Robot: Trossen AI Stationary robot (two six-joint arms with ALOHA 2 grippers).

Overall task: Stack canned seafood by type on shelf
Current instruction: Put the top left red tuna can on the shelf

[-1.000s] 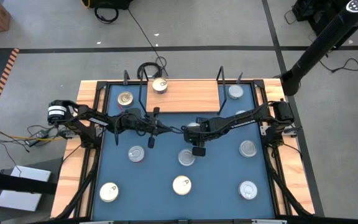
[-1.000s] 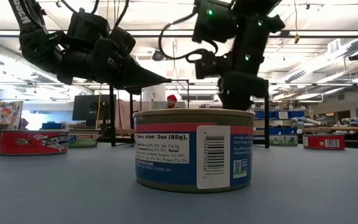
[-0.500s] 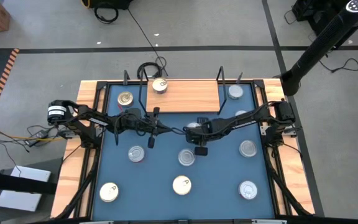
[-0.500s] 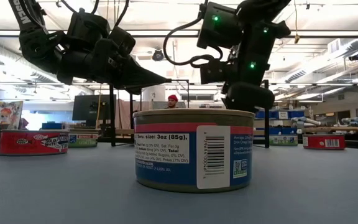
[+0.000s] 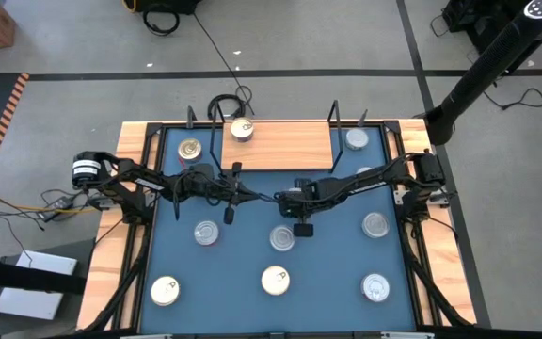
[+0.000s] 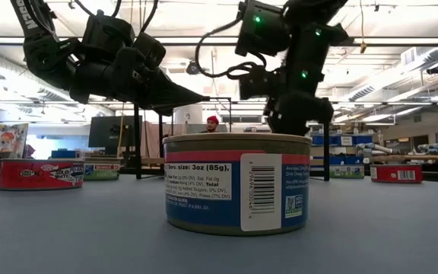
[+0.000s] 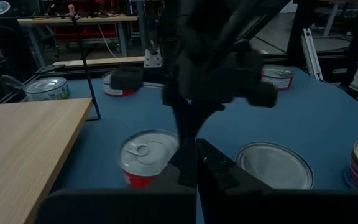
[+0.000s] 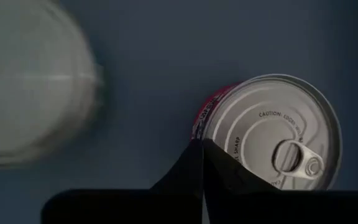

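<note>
At the table centre, in the high view, the right gripper (image 5: 294,200) hangs over a red-sided can (image 8: 272,134) and hides most of it. The right wrist view shows that can's silver pull-tab lid just beyond the fingertips, which are pressed together with nothing between them. A second can (image 8: 30,81) in that view is blurred and cut off at the edge. The left gripper (image 5: 255,195) is just beside the right one, fingers also closed on nothing. In the low view a blue-labelled can (image 6: 236,183) blocks the middle of the table (image 5: 332,264). Count, high view: 1 can (image 5: 242,130) on the shelf (image 5: 285,146), at its left end; 8 cans fully visible on the table, 1 at each end of the shelf and 6 in front. Further cans under the arms are partly covered; their number cannot be told
</note>
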